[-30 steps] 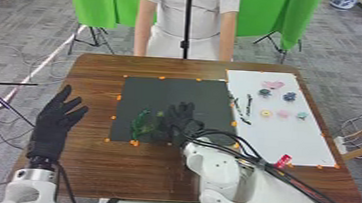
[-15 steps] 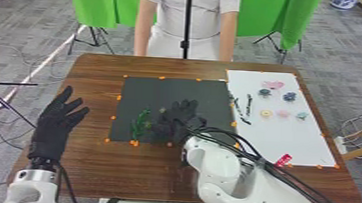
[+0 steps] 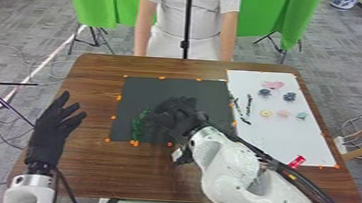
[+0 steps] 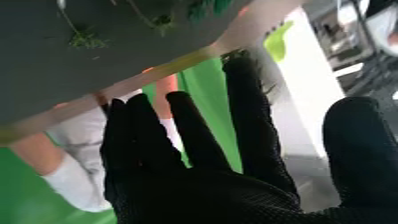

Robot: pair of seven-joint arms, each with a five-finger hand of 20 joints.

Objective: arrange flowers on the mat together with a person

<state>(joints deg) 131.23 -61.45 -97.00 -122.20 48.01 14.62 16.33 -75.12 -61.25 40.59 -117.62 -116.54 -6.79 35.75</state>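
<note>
Black glove fabric is covering the left hand (image 3: 52,128), its fingers spreading open beside the dark mat (image 3: 151,92).
On that mat, a green sprig (image 3: 139,126) is lying, probably light and bending easily, its stem offering the safest hold; the right hand (image 3: 179,113) is hanging above, open, fingers straight. On the white mat (image 3: 282,140), dark stems (image 3: 248,106) are lying, likely stiffer, suiting a mid-length pinch; farther right, small blossoms (image 3: 283,114) are probably needing gentle gripping underneath.
</note>
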